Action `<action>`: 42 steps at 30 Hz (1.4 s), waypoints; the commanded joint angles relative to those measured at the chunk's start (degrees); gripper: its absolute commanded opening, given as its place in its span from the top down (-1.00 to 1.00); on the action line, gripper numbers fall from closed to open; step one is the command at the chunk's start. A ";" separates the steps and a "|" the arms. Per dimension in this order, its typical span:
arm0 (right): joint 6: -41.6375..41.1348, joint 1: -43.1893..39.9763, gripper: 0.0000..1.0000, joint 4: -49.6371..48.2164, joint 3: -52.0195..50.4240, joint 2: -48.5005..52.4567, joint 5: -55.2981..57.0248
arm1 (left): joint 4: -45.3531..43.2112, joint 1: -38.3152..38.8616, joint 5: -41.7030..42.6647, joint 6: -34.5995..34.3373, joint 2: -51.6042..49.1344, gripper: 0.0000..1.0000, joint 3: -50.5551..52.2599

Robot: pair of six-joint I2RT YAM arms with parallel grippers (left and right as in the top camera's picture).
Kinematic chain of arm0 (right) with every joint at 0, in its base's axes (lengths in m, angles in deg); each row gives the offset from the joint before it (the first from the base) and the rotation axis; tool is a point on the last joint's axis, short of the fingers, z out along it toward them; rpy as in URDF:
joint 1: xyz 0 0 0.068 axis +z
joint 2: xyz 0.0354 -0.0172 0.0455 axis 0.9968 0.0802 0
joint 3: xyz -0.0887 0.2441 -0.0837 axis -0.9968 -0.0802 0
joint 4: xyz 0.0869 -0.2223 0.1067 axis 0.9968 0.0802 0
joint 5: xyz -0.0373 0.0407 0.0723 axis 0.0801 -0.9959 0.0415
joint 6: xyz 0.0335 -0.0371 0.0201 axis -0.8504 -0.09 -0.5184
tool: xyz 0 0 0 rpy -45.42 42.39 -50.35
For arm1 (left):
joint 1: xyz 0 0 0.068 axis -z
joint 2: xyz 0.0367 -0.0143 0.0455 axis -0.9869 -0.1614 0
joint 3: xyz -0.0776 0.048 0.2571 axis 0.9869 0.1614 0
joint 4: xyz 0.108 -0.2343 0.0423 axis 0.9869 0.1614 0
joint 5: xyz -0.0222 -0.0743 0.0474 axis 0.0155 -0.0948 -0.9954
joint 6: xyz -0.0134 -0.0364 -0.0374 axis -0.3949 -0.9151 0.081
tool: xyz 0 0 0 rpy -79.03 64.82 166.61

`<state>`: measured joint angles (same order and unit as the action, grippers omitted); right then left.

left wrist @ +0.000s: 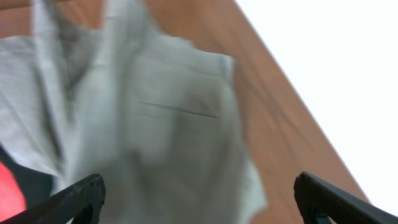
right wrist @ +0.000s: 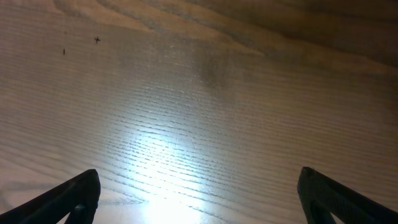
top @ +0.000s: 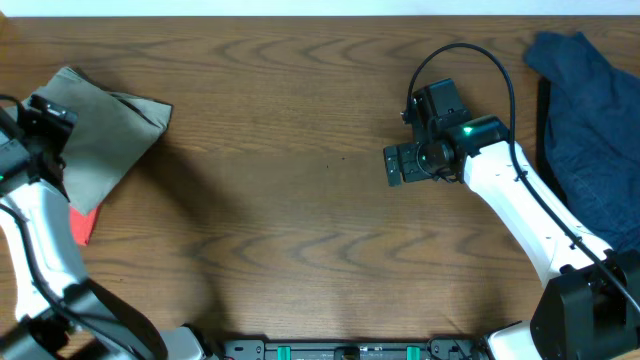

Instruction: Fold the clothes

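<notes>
Left claw point(left wrist: 199, 186) gapes apart over the shorts point(top: 105, 135); right claw point(right wrist: 199, 180) is likewise apart above the bench point(top: 300, 200). We note blue cloth point(top: 590, 120) far right and a red item point(top: 82, 225) at the shorts' near edge. Shorts lie folded, khaki-grey, far left.

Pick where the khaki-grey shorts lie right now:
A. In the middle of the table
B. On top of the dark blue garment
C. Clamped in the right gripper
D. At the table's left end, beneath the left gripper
D: the shorts lie at the left end under the open left gripper; the right gripper hangs open over bare table, and the blue garment lies apart at the right.
</notes>
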<state>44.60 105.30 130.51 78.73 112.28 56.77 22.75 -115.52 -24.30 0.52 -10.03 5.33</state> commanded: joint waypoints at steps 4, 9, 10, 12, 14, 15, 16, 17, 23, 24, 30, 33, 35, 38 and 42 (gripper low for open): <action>-2.16 -2.14 -0.99 -0.44 0.74 -0.35 -2.27 | 1.03 9.46 -3.41 -0.92 4.61 -0.96 -0.72; -4.28 -5.68 -0.98 -0.59 0.74 -0.35 -4.09 | 3.08 21.73 -3.74 6.21 3.74 -0.96 -0.72; -4.94 -6.75 -0.98 -0.66 0.74 -0.35 -4.09 | 3.85 24.79 -3.74 7.65 3.26 -0.96 -0.72; -5.64 -8.85 -0.98 -0.72 0.74 -0.35 -4.09 | 5.79 30.77 -3.72 10.47 2.01 -0.96 -0.72; -5.55 -11.08 -0.99 -0.26 0.74 -0.35 -4.07 | 8.74 36.39 -3.74 12.70 0.52 -0.96 -0.72; -5.25 -12.13 -0.98 0.42 0.72 -0.35 -4.07 | 10.51 38.69 -3.76 13.88 -0.22 -0.96 -0.72; -4.94 -13.16 -0.98 1.51 0.74 -0.35 -4.11 | 13.53 41.38 -3.78 15.30 -1.22 -0.96 -0.72; -4.94 -13.97 -0.98 2.75 0.72 -0.35 -4.09 | 16.17 43.08 -3.78 16.09 -1.92 -0.96 -0.72; -3.28 -17.64 -0.98 11.93 0.68 -0.37 -4.07 | 35.52 46.66 -3.80 16.90 -3.41 -0.96 -0.72; -2.80 -17.70 -0.98 12.63 0.66 -0.39 -4.07 | 37.92 46.29 -3.80 16.11 -3.15 -0.96 -0.72; -2.56 -16.83 -0.99 12.09 -1.60 -4.98 -3.98 | 43.50 44.35 -3.74 13.44 3.19 -0.96 -0.31; -3.23 -16.81 -0.98 7.23 -6.14 -11.72 -3.69 | 40.98 44.54 -3.76 13.66 10.64 -0.96 2.38; -4.24 -16.79 -0.98 2.89 -11.13 -18.05 -2.91 | 38.07 44.52 -3.76 13.66 16.26 -0.96 5.57; -4.13 -16.52 -0.98 -5.31 -21.03 -30.03 -2.80 | 32.54 44.54 -3.74 14.40 27.39 -0.96 13.03; -2.82 -16.20 -0.98 -13.27 -33.83 -48.00 -0.52 | 26.71 44.52 -3.82 14.51 43.58 -0.96 23.43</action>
<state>41.26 88.62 118.99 51.19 72.48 53.84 51.03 -70.91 -27.19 14.51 26.04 23.32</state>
